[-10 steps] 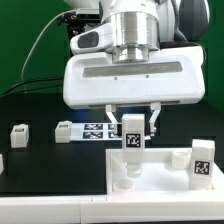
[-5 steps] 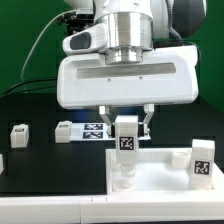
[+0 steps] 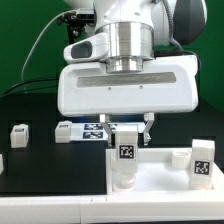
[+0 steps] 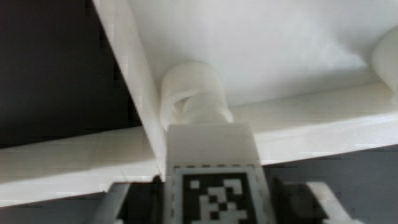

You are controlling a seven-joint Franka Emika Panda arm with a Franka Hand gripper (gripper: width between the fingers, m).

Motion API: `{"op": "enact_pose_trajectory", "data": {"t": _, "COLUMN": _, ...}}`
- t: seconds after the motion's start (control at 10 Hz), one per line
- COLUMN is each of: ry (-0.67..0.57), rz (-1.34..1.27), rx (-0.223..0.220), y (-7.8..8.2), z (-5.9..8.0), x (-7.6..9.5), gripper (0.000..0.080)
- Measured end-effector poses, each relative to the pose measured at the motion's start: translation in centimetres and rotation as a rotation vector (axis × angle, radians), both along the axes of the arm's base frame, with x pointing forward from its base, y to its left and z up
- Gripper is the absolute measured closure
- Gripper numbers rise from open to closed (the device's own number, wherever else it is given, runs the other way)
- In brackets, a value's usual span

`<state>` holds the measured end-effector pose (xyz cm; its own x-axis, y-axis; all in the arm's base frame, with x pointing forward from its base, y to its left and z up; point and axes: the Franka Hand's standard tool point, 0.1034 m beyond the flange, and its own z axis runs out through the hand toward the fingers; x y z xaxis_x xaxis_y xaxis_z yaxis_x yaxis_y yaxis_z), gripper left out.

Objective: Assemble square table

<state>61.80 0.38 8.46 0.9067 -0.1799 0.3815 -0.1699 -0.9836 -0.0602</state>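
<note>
a: jaws of the gripper [image 3: 128, 134] clenched on the top of one leg [image 3: 127, 153]; i hold it upright so its end meets the corner socket [image 4: 192, 92] squarely.
b: and the panel?
a: square table panel [image 3: 160, 183] lies flat beneath; leg stands over its corner on the exterior view's left; seating it, i judge.

Quantity, panel [image 3: 165, 185]: one.
Quantity, legs: four. One leg [image 3: 128, 152] at a panel corner, one leg [image 3: 202, 160] at another corner, one leg [image 3: 18, 133] and one leg [image 3: 66, 132] off the panel.
Quantity, marker board [image 3: 95, 130]: one, behind the panel.
</note>
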Motion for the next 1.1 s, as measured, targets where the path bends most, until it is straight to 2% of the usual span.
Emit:
{"op": "enact_pose_trajectory", "data": {"t": 0.6, "ry": 0.033, "rz": -0.005, "rx": 0.001, "y": -0.1, "z": -1.6, "x": -0.5, "gripper": 0.0515}}
{"op": "enact_pose_trajectory", "data": {"t": 1.0, "ry": 0.002, "rz": -0.005, "rx": -0.011, "y": -0.2, "z": -1.7, "x": -0.1, "gripper": 0.0515}}
{"op": "enact_pose_trajectory", "data": {"t": 1.1, "ry": 0.012, "rz": -0.005, "rx": -0.008, "y": -0.1, "z": -1.8, "x": -0.2, "gripper": 0.0334}}
